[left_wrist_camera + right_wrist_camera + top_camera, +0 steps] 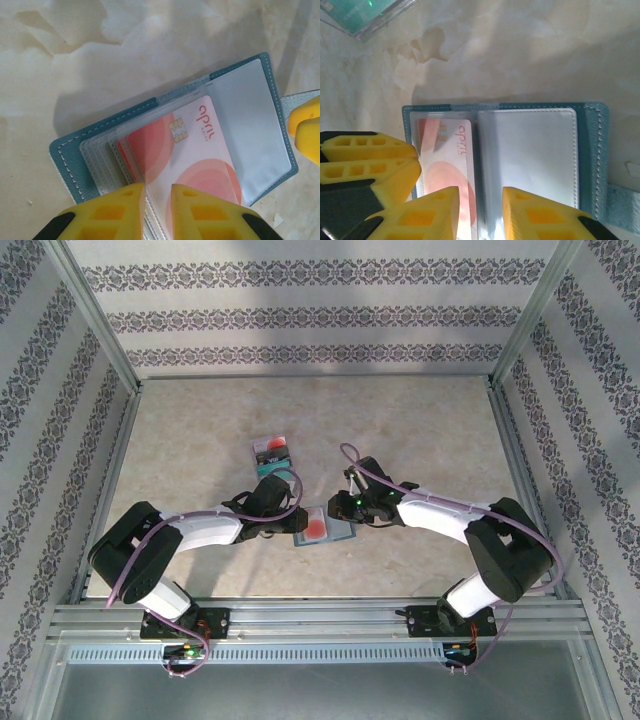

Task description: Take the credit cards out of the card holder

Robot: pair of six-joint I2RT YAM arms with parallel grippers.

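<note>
The card holder [85, 152] lies open on the desk [420, 430] between my two arms, with a white card with red circles [200, 160] tucked in its left panel. My left end effector [158, 192] is narrowly open, fingers astride that card's edge. My right end effector [481, 197] is narrowly open too, over the middle fold. A teal card [273, 457] lies farther back.

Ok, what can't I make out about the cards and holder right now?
- Left wrist: the april card's lower edge is hidden behind the left jaws; a grip on it cannot be told.
- Right wrist: the card holder's lower edge is cut off by the frame edge.
- Top: the arms partly cover the holder; its cards too small to count.
</note>
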